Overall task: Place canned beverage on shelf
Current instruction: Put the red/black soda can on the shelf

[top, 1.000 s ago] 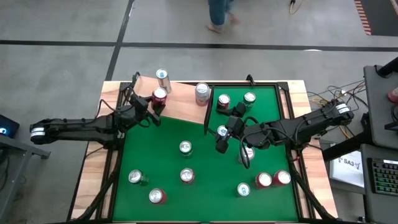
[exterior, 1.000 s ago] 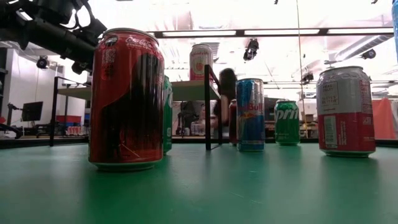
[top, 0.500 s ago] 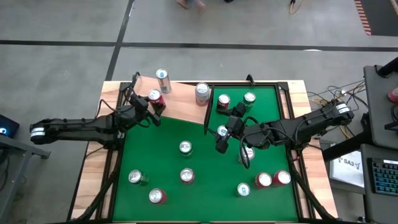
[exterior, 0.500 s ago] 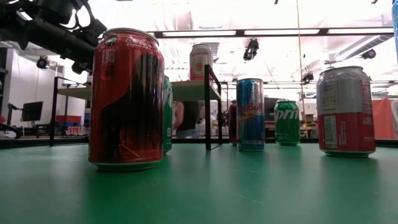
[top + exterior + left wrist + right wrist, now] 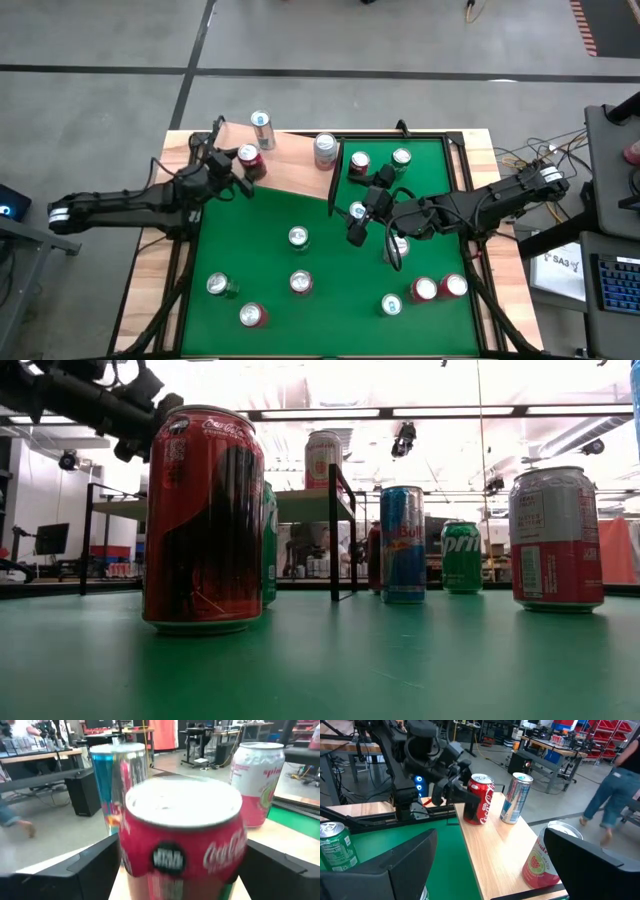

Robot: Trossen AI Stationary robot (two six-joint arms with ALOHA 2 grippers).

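Currently standing on the shelf (image 5: 285, 165): red cola can (image 5: 249, 157), left gripper (image 5: 222, 170) bracketing it with fingers apart, releasing.

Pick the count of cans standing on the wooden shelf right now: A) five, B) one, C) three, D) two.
C: the shelf carries a red cola can at the open left hand, a slim blue can and a pink-and-white can.
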